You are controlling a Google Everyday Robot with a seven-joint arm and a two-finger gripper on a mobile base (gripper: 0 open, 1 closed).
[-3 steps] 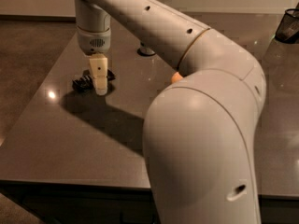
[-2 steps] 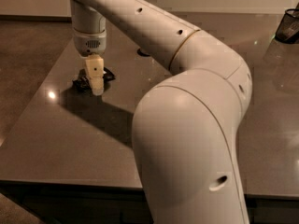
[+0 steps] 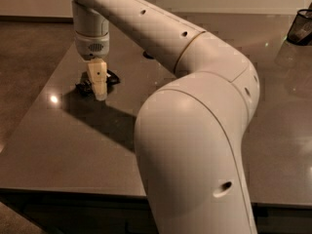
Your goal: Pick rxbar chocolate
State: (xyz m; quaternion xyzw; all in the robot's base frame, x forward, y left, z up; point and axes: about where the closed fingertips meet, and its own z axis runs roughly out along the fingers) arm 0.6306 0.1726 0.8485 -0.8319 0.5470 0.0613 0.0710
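The rxbar chocolate (image 3: 84, 86) is a dark, flat thing lying on the brown table (image 3: 58, 145) at its far left. Only its ends show on either side of my gripper. My gripper (image 3: 99, 92) points straight down from the white wrist and sits right at the bar, its tip at table level over the bar's middle. The middle of the bar is hidden behind the gripper. The drink can and the orange fruit are hidden behind my arm.
My large white arm (image 3: 195, 130) fills the middle and right of the view. A black mesh holder (image 3: 301, 27) stands at the far right corner. A small dark base (image 3: 147, 56) peeks out behind the arm. The table's left edge runs close to the bar.
The gripper has shifted slightly left and stays down at the bar. The elbow has swung to the left and now covers the orange fruit.
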